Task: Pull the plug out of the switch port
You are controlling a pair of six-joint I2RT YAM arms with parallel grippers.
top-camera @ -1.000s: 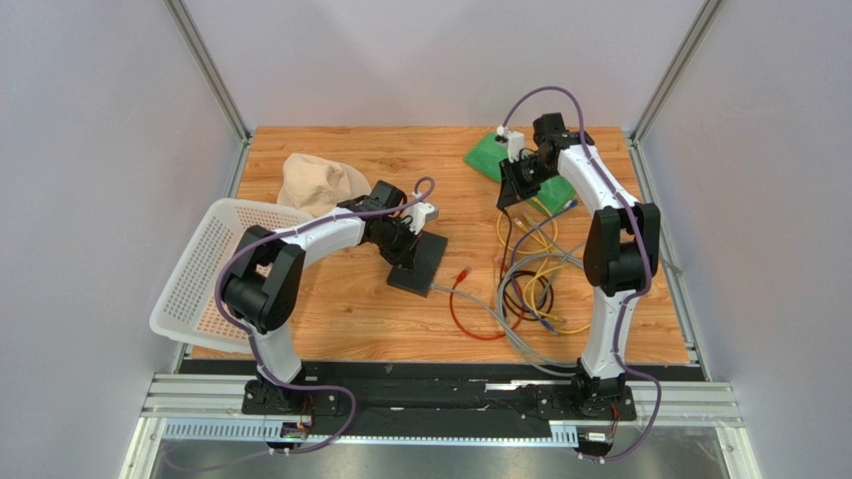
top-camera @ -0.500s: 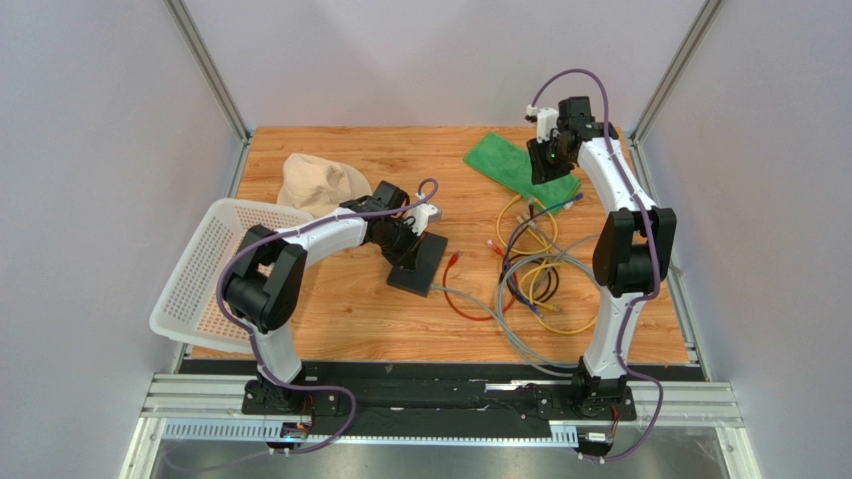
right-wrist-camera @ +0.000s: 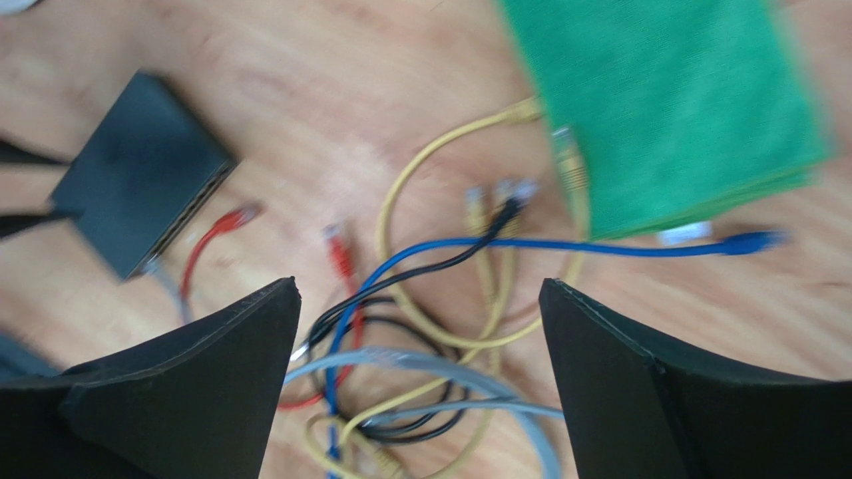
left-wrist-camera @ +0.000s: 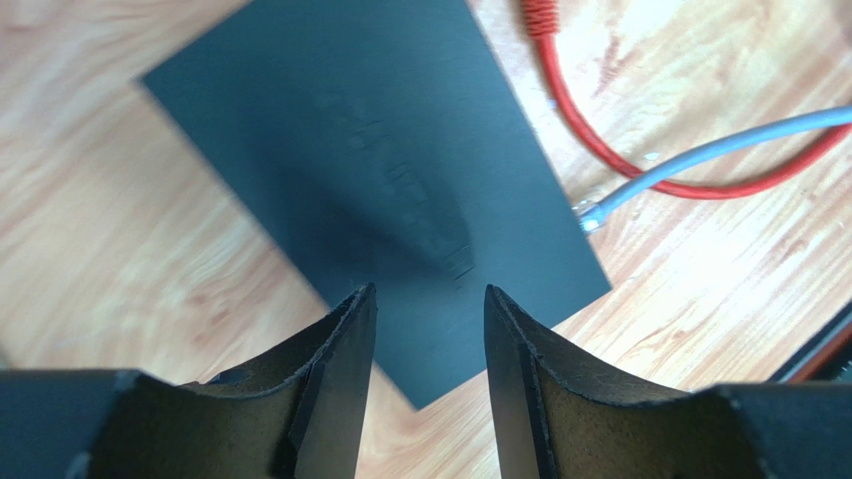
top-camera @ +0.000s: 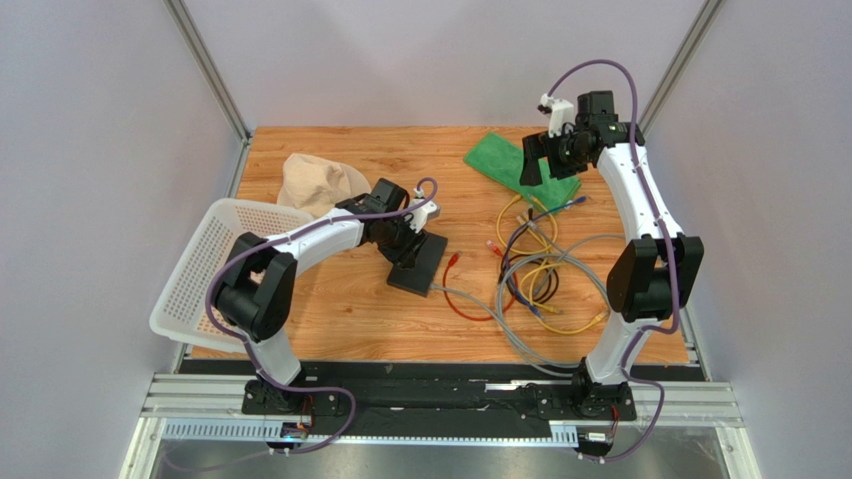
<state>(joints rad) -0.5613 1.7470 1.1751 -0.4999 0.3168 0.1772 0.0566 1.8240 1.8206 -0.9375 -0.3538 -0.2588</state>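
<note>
On the desk [top-camera: 350, 309], the switch [top-camera: 418, 261] is lying flat, matte black, sockets facing the cables [top-camera: 530, 284]. I am hovering the left tool [left-wrist-camera: 428, 291] over its top, jaws parted, empty; the right tool [right-wrist-camera: 420, 284] is hanging wide apart, gripping nothing. The grey plug [left-wrist-camera: 590, 213] is touching the socket edge; seated or not, I cannot tell. Judged best: pinning the switch, pinching the plug, drawing straight outward.

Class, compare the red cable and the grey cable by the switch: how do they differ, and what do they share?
Colour: the red cable is red, the grey cable pale grey. End: the red cable's end lies loose on the table, clear of the switch; the grey cable's end meets the switch's edge. Path: red bends in an arc, grey runs straighter. Both lie on the table and cross.
</note>
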